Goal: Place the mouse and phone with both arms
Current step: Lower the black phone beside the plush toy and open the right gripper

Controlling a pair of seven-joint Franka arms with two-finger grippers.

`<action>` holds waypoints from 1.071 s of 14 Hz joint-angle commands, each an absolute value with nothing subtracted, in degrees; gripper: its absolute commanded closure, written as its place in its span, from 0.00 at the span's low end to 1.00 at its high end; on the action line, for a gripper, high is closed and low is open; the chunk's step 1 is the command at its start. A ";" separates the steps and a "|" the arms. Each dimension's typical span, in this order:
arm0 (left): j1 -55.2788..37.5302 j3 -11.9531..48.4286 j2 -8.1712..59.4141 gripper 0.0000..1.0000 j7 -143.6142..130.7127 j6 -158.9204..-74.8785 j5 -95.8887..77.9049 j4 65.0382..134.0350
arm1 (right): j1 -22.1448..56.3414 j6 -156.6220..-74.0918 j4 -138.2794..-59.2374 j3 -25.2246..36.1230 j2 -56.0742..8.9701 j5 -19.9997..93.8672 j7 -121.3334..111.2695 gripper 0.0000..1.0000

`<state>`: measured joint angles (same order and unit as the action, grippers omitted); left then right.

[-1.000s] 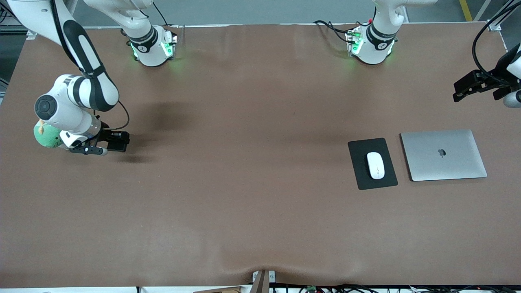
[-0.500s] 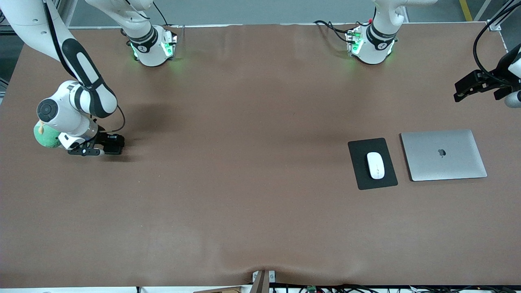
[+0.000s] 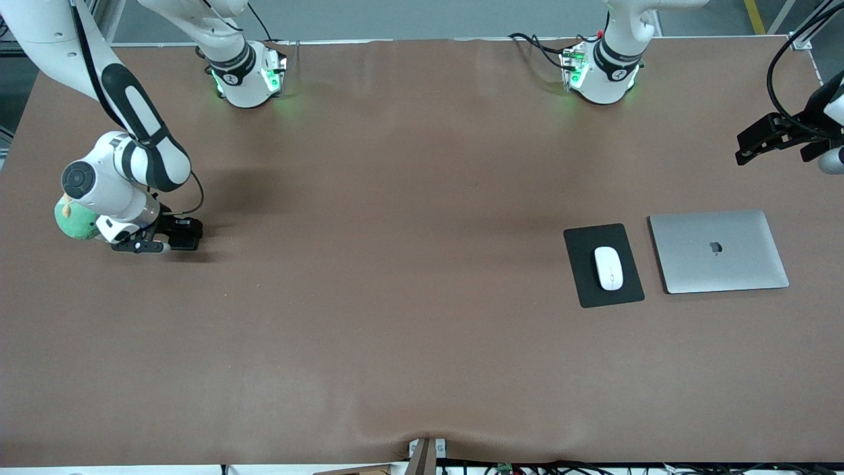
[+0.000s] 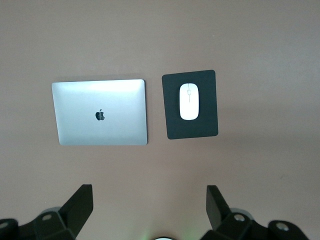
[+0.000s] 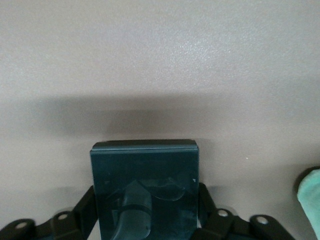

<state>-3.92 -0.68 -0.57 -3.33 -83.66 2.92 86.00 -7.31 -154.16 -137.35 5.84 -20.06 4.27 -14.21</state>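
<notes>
Right gripper [image 3: 173, 236] sits low at the right arm's end of the table [image 3: 395, 316], fingers [image 5: 210, 207] closed on the phone [image 5: 145, 187], one on each long edge. Phone is a glossy black slab, lying flat or close to it just above the brown surface; cannot tell if it touches the table. In the front view the phone [image 3: 184, 233] is mostly hidden by the gripper, only a dark block shows. Green plush toy [image 3: 74, 221] sits right beside the right arm's wrist, toward the table edge; a teal bit of it [image 5: 311, 192] shows at the edge of the right wrist view.

Left gripper [image 3: 765, 140] is up in the air over the left arm's end of the table, near the edge, above bare table and farther from the front camera than the laptop [image 3: 719, 251]. Its jaws stand wide open with nothing between them, both fingers [image 4: 80, 205] visible in the left wrist view, well apart.

Mouse [image 3: 608, 267] is white, rests on the black mouse pad [image 3: 583, 290], roughly centred, long axis along the pad's long side. Pad lies just beside the closed silver laptop, a narrow gap between them, not touching. Left wrist view shows the same: mouse [image 4: 189, 101] on pad [image 4: 172, 127], laptop [image 4: 100, 119] beside it. Mouse and phone are well apart, at different ends of the table
</notes>
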 commanded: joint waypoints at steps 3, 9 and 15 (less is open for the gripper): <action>-4.66 -1.14 -0.70 0.00 -2.11 -83.58 1.85 85.96 | -8.35 -151.98 -135.88 5.10 -19.07 3.34 -14.33 0.00; -4.04 -1.32 -1.40 0.00 -1.93 -83.41 2.20 85.78 | -8.35 -130.20 -124.56 5.18 -18.46 3.34 -14.50 0.00; -3.96 -1.58 -2.11 0.00 -2.20 -82.09 2.55 85.78 | -8.17 -112.54 -112.88 5.19 -17.40 3.34 -14.41 0.00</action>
<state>-3.93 -1.19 -1.33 -3.31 -83.22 2.92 85.68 -7.31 -119.31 -117.66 5.87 -18.01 4.27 -14.21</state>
